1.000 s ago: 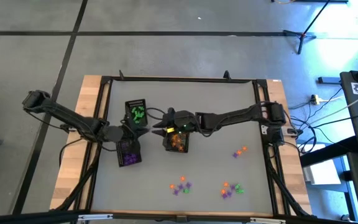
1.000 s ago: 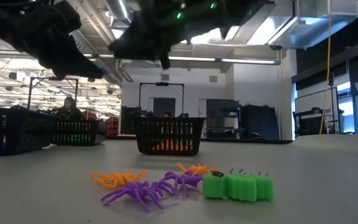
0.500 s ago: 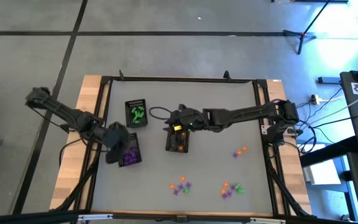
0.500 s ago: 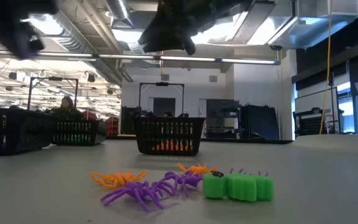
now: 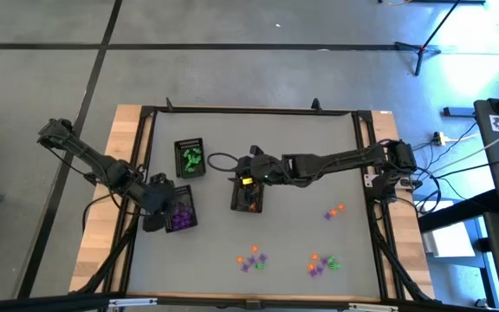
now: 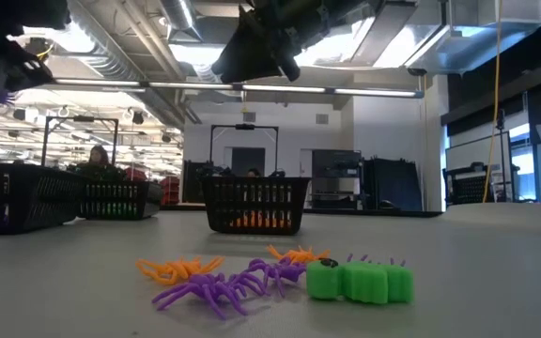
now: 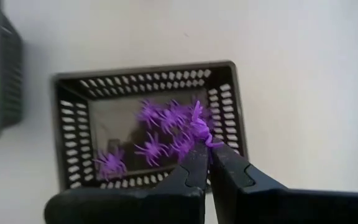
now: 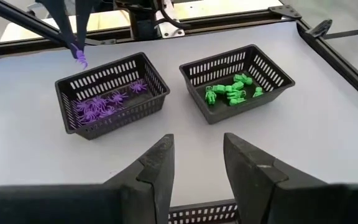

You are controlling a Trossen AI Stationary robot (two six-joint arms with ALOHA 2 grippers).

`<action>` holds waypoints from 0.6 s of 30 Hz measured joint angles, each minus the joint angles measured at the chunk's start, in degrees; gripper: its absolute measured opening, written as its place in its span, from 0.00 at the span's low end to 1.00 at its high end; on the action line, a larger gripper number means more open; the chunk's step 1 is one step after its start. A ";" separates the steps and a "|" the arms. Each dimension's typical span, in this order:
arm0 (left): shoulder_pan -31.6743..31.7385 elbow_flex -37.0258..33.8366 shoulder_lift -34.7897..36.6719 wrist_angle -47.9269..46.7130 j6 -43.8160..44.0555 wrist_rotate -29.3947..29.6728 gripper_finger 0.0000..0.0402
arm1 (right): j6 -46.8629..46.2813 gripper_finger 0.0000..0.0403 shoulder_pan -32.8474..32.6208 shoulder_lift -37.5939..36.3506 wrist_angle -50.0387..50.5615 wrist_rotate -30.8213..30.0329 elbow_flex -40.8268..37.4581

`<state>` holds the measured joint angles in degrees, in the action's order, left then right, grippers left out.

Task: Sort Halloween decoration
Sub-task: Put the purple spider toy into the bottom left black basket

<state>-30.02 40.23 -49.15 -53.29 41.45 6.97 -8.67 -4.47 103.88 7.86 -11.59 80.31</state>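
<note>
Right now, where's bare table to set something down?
Free: the far strip behind the green basket, and the right-hand stretch past the orange basket up to the loose trinkets. Crowded: around the three baskets, including the purple basket, and the near edge with toy clusters.

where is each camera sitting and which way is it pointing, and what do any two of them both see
High view: above the table, looking straight down; both arms show, left claw by the purple tray, right claw over the orange tray.
Low view: at table height, looking level across; arms overhead, purple spider close up.
Left wrist view: on the left arm, looking down at the purple tray; its claw is shut on a purple spider.
Right wrist view: on the right arm, its claw open, facing the purple tray and green tray.
Shared: both wrist views see the purple tray.
</note>
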 joint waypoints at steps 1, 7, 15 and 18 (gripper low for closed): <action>0.00 0.00 0.00 0.01 0.00 0.91 0.00 | 0.00 0.34 0.00 0.00 -0.05 0.00 0.00; 0.00 0.00 0.00 0.05 0.00 4.50 0.00 | 0.04 0.34 0.00 0.00 -0.07 0.02 0.00; 0.00 0.00 0.00 0.29 0.43 4.53 0.00 | 0.04 0.34 0.00 0.09 -0.06 0.02 0.00; 0.34 0.00 0.00 0.45 0.68 5.34 0.00 | 0.04 0.34 0.00 0.09 -0.04 0.02 0.00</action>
<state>-29.68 40.23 -49.15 -52.84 42.13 12.31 -8.62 -4.47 103.96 7.81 -11.57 80.31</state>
